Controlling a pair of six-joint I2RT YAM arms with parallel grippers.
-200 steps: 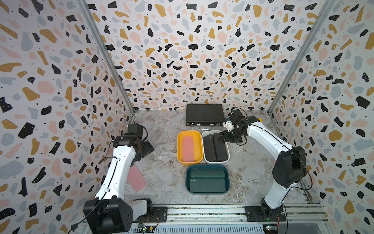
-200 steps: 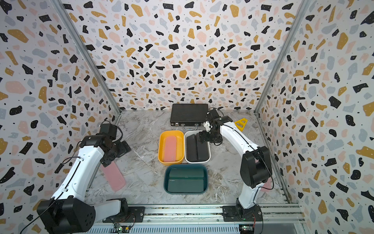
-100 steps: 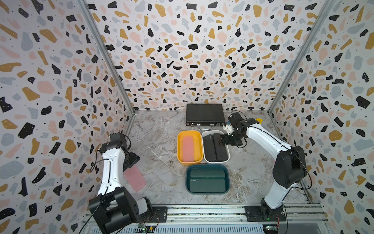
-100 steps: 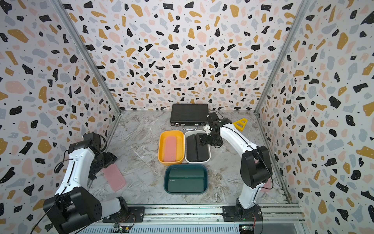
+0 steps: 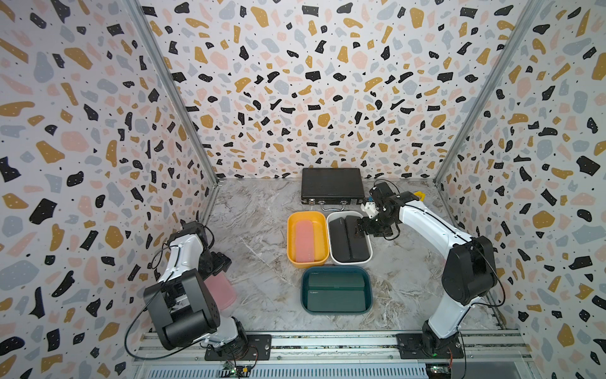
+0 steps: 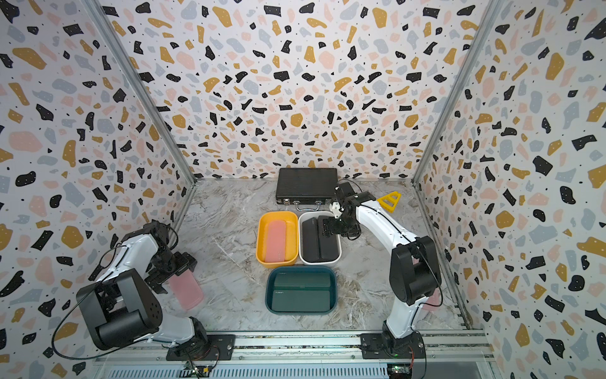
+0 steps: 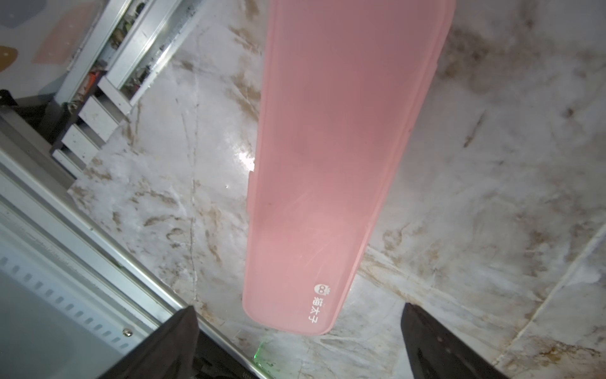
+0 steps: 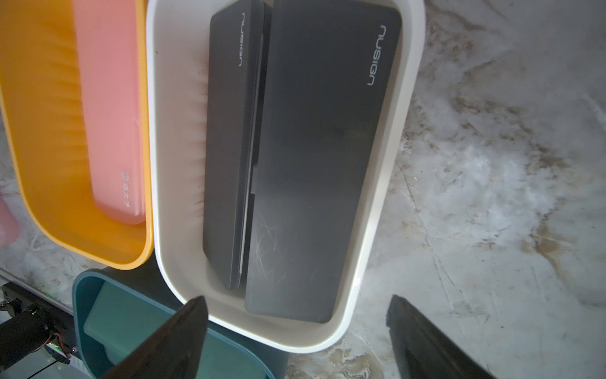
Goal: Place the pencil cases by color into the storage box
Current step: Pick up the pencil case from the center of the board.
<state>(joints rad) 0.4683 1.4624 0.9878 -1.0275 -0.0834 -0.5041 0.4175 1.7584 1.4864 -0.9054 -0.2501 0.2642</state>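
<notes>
pink case (image 7: 344, 164) lies under the left gripper (image 7: 298, 308), now drawn back, open, empty. right gripper (image 8: 296, 298) stays open, empty, over white tub (image 8: 380, 164) holding two black cases (image 8: 311, 164).

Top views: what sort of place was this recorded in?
Probably a purpose-built robot test booth, not a home or office: terrazzo-patterned wall panels enclose three sides of a marble-patterned tabletop, and the left arm and right arm are mounted on an aluminium rail along its front edge.
</notes>
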